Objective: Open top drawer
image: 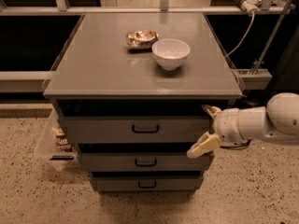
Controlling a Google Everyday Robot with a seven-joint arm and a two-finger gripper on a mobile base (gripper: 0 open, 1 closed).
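Hovering beside the top drawer (103,129) of three, one gripper (200,130) spreads wide.

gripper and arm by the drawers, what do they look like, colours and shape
The two-finger gripper, beside the right end of the grey top drawer front, has two cream-coloured, flat tapered fingers on a white cylindrical wrist. Behind it the arm is smooth glossy white with a rounded, bulbous joint housing. No markings or sleeve show.
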